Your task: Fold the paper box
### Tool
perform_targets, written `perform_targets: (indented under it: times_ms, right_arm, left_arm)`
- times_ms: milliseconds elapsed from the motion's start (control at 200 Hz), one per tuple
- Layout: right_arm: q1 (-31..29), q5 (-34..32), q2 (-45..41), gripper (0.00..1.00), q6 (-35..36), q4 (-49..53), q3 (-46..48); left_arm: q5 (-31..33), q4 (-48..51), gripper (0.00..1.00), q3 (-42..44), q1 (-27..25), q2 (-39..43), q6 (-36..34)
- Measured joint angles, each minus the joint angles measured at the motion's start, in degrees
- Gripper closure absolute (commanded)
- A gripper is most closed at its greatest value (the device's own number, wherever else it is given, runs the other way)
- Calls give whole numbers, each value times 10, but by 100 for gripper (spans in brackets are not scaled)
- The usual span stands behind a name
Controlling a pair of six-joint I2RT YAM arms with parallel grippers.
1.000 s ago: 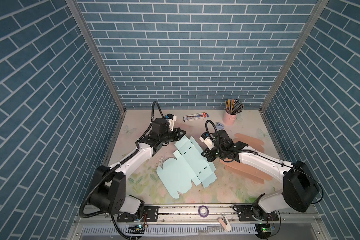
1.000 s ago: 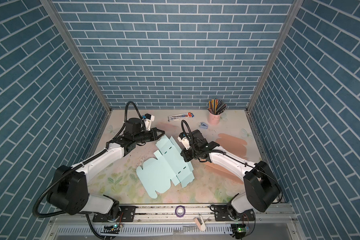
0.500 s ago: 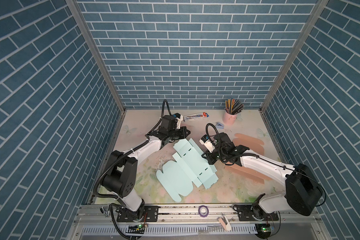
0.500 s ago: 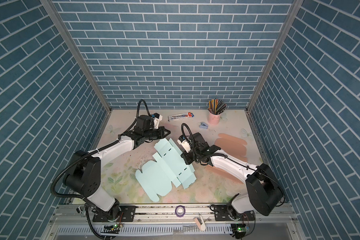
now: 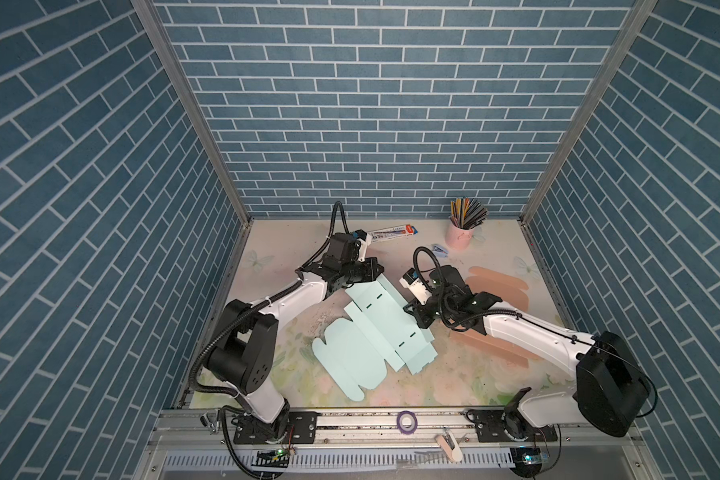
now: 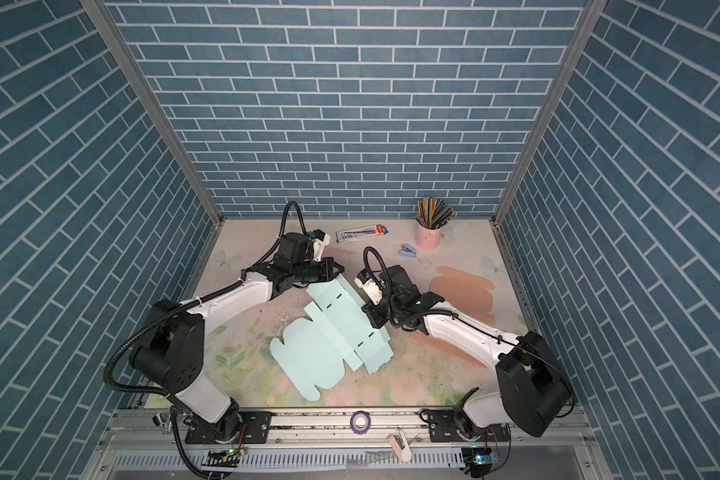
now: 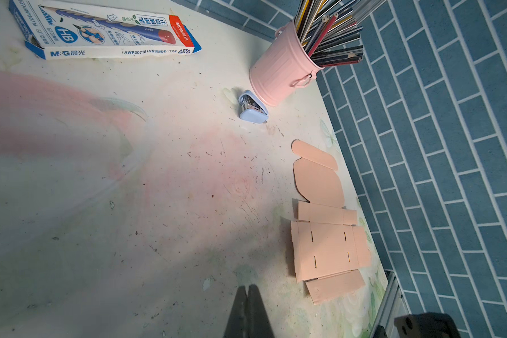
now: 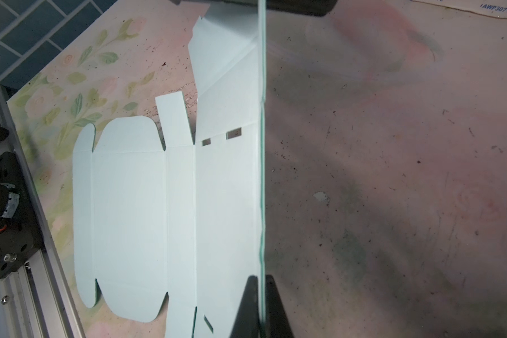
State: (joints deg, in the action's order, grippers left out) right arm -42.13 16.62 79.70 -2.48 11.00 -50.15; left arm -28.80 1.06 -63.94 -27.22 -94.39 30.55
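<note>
The paper box [image 5: 371, 336] [image 6: 329, 336] is a flat, light blue die-cut sheet lying mid-table. Its far right panel stands up on edge. My right gripper [image 5: 418, 318] [image 6: 373, 320] is shut on that raised panel's edge. In the right wrist view the thin edge [image 8: 261, 175] runs between the dark fingertips [image 8: 251, 289]. My left gripper [image 5: 377, 272] [image 6: 337, 272] sits at the far end of the raised panel. In the left wrist view the left gripper [image 7: 248, 288] is shut above bare table with nothing between its fingers, and the box is out of sight there.
A pink cup of pencils [image 5: 460, 235], a pencil carton [image 5: 391, 232] and a small blue stapler [image 5: 439, 249] sit along the back. A flat peach cardboard blank [image 5: 497, 286] lies right of the box, partly under my right arm. A purple tape roll [image 5: 407, 421] rests on the front rail.
My left arm lowered a little, keeping its shut gripper at the far end of the box. The right gripper kept its hold on the panel edge and barely moved.
</note>
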Motion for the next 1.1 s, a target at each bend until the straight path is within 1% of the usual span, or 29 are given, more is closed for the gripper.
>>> perform_targets:
  times_ms: [370, 635, 850, 890, 960, 1010, 1095]
  right_arm:
    - [0, -21, 0, 100, 1, 0, 0]
    - [0, -31, 0, 100, 13, 3, 0]
    - [-3, -49, -3, 100, 29, 7, 0]
    - [-5, -55, -5, 100, 33, 7, 0]
    - [-10, -67, -10, 100, 44, 6, 0]
    - [-14, -77, -14, 100, 52, 5, 0]
    - [-18, -93, -17, 100, 65, 5, 0]
  left_arm:
    - [3, 23, 98, 47, -22, 72, -13]
    - [10, 17, 98, 65, -54, 74, -3]
    - [16, 4, 97, 85, -57, 87, 1]
    - [16, 3, 94, 94, -53, 96, 1]
    - [9, -5, 86, 118, -39, 116, 2]
    - [0, -10, 85, 139, -22, 130, 4]
    - [-16, -18, 84, 180, 26, 152, 7]
